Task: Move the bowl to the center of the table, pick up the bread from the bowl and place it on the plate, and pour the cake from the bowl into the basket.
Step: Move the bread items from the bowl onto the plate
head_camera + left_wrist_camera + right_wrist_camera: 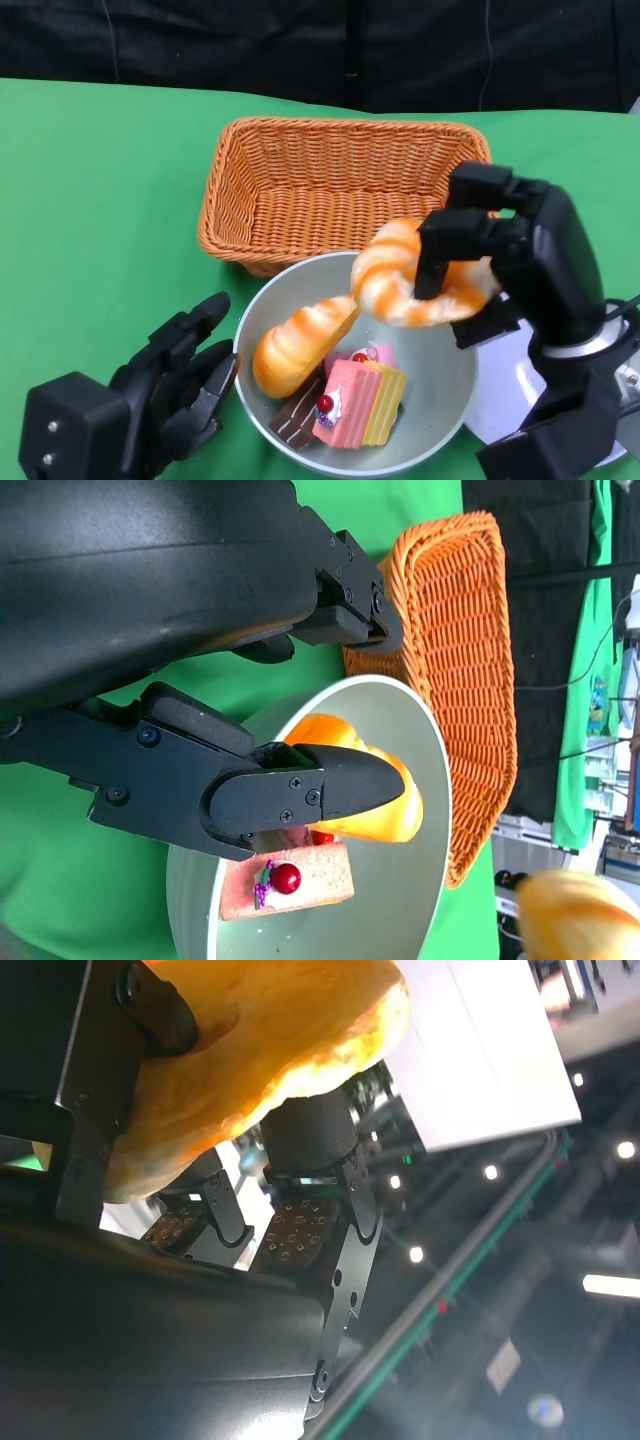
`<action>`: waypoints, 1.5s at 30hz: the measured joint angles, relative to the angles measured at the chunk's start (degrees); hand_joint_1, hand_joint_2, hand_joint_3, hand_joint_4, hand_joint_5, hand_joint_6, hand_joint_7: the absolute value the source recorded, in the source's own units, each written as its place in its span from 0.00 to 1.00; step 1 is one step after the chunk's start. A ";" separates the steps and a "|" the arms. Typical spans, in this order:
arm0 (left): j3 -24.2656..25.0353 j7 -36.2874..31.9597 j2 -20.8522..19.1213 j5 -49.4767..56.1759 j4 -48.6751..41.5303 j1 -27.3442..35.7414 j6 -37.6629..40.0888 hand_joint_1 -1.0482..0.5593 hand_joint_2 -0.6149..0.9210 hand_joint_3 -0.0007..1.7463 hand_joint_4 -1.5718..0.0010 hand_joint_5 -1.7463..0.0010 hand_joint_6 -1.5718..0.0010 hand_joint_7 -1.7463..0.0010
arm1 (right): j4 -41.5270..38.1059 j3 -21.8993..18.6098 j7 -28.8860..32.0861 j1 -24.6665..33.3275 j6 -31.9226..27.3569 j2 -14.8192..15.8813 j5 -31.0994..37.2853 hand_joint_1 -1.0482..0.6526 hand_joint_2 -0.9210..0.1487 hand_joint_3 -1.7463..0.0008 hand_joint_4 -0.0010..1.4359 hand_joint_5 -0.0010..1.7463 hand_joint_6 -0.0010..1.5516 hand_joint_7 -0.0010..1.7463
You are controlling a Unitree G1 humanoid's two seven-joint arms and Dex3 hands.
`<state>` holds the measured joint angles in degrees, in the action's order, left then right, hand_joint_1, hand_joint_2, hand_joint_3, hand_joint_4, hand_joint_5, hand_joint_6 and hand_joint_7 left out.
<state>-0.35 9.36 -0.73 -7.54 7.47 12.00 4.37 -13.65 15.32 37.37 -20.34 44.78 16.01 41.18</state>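
My right hand [510, 260] grips a twisted ring of bread [400, 290] in the air over the right rim of the grey bowl [445, 390]. The right wrist view shows the same bread [260, 1050] pressed between the fingers [310, 1230]. Inside the bowl lie a bread loaf [295, 345], a pink and yellow cake [358, 400] with a cherry, and a chocolate piece [298, 420]. The white plate [500, 385] lies at the lower right, mostly hidden under my right hand. My left hand [170, 385] sits by the bowl's left rim [420, 730], fingers [330, 785] apart and holding nothing.
An orange wicker basket [340, 185] stands right behind the bowl and has nothing in it; the left wrist view shows this basket [460, 650] too. Green cloth covers the table [90, 200]. A dark curtain hangs behind the far edge.
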 measured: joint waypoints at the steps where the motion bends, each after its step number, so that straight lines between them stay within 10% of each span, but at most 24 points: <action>1: 0.19 0.10 -0.06 -0.09 0.18 0.38 0.00 0.23 1.00 0.30 0.90 0.73 0.75 0.97 | 0.84 -0.98 -0.02 0.54 0.01 0.03 -0.07 0.92 1.00 0.00 0.96 0.93 0.79 0.87; 16: 1.50 0.08 0.26 -1.85 0.23 1.56 -1.29 0.23 1.00 0.29 0.89 0.73 0.74 0.98 | 5.14 -11.54 -3.56 6.69 -3.94 3.33 -0.55 0.54 0.92 0.00 0.83 1.00 0.70 0.88; 24: 1.77 0.08 0.26 -1.89 0.23 1.56 -1.29 0.22 1.00 0.28 0.89 0.73 0.74 0.98 | 7.49 -12.59 -5.21 7.77 -6.42 3.33 -0.55 0.52 0.91 0.00 0.83 1.00 0.69 0.89; 31: 2.32 0.09 0.20 -1.89 0.21 2.20 -1.28 0.22 1.00 0.28 0.90 0.74 0.75 0.99 | 11.58 -13.58 -15.36 10.78 -23.75 4.54 3.58 0.48 0.90 0.00 0.77 1.00 0.64 0.86; 45: 2.13 0.08 0.43 -1.87 0.47 2.53 -0.70 0.23 1.00 0.29 0.88 0.75 0.74 0.99 | 10.80 -11.34 -15.65 10.41 -29.61 5.74 6.16 0.51 0.88 0.05 0.76 1.00 0.61 0.91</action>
<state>1.78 9.45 -0.30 -9.41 7.95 14.53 3.67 -2.85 3.98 21.73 -9.93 15.18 21.75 47.35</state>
